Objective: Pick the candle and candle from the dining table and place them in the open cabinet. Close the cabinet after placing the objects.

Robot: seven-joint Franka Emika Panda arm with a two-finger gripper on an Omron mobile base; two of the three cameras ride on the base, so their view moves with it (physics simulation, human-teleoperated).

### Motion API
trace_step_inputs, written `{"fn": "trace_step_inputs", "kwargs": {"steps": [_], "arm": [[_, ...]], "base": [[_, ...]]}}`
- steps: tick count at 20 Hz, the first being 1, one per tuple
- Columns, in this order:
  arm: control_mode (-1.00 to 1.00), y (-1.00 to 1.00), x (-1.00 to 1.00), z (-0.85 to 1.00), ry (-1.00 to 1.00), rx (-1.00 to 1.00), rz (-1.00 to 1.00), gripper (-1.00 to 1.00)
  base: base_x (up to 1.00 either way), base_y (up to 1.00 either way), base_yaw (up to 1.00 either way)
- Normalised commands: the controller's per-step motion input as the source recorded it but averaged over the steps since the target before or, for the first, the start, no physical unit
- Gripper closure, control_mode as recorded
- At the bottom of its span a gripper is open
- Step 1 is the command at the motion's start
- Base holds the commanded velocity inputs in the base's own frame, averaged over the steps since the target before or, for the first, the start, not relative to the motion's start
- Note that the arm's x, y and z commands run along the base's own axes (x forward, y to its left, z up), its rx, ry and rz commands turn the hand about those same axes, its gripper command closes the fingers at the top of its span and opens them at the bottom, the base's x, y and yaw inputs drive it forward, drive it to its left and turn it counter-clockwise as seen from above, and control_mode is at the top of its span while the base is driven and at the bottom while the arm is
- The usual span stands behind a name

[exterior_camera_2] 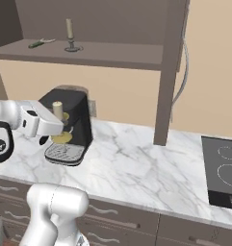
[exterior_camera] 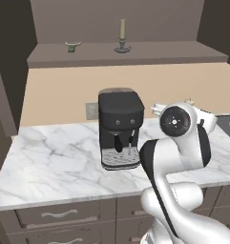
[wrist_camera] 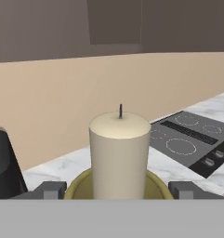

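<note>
The claw [wrist_camera: 119,189] was clamped on the cream candle [wrist_camera: 119,153] – its fingers [wrist_camera: 50,189] sat on either side of the yellowish dish under it, and the candle stood upright. In the right base view it hung just in front of the black coffee machine [exterior_camera_2: 71,122], above the marble table [exterior_camera_2: 136,163]. The other candle [exterior_camera: 122,31], on its dark base, stood on the open cabinet [exterior_camera: 135,59] shelf – near a small green object [exterior_camera: 72,45]. A black cooktop [wrist_camera: 192,139] lay off to the side.

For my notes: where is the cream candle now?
In the right base view, the cream candle stands upright in the gripper, left, before the coffee machine.
</note>
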Motion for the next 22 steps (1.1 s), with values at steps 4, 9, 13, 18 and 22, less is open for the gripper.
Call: {"fn": "trace_step_inputs", "kwargs": {"steps": [4, 9, 13, 18, 22], "arm": [[1.00, 0.00, 0.00, 0.00, 0.00, 0.00, 0.00, 1.00], [1.00, 0.00, 0.00, 0.00, 0.00, 0.00, 0.00, 1.00], [1.00, 0.00, 0.00, 0.00, 0.00, 0.00, 0.00, 1.00], [1.00, 0.00, 0.00, 0.00, 0.00, 0.00, 0.00, 1.00], [-1.00, 0.00, 0.00, 0.00, 0.00, 0.00, 0.00, 1.00]], "base": [[0.11, -0.09, 0.00], [0.00, 0.00, 0.00], [0.00, 0.00, 0.00], [0.00, 0.00, 0.00], [0.00, 0.00, 0.00]]}}
